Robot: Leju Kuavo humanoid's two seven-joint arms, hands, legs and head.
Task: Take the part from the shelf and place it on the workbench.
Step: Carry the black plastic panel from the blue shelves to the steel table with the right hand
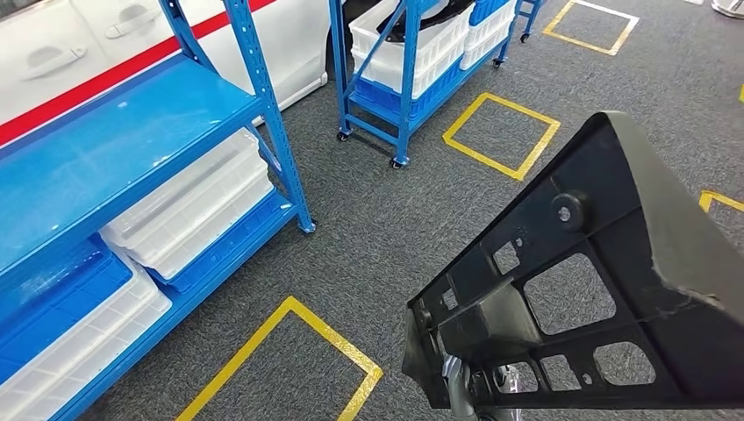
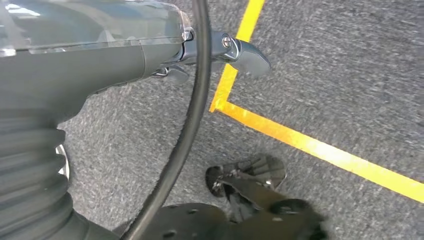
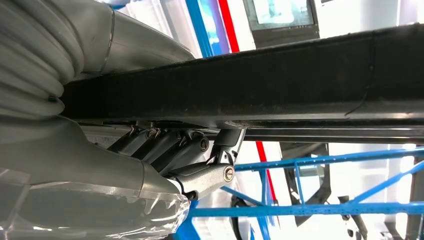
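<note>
The right hand (image 3: 165, 160) shows best in the right wrist view: its dark fingers (image 3: 160, 147) are curled up against the underside of the black part (image 3: 280, 85), with the thumb on the opposite side, so the hand grips the part from below. The head view gives little of this hand (just a glint of metal at the bottom edge, under the part), but it shows what the wrist camera cannot: the whole shape of the black part (image 1: 597, 289), a broad moulded panel with several cut-out windows and a round boss, carried tilted in the air above the grey carpet (image 1: 386, 219), well away from the blue shelf (image 1: 114, 140).

The left hand (image 2: 220, 50) appears in the left wrist view, hanging over the carpet beside a corner of yellow floor tape (image 2: 300, 140). Its index finger sticks out and another seems curled under it with nothing in it, though the view is too partial to be sure how the rest of the fingers lie.

On the blue shelf's lower levels lie white plastic bins (image 1: 193, 206). A second blue rack (image 1: 412, 61) on castors stands further off, also loaded with white bins, and a white car body (image 1: 105, 44) with a red stripe stands behind the shelf.
</note>
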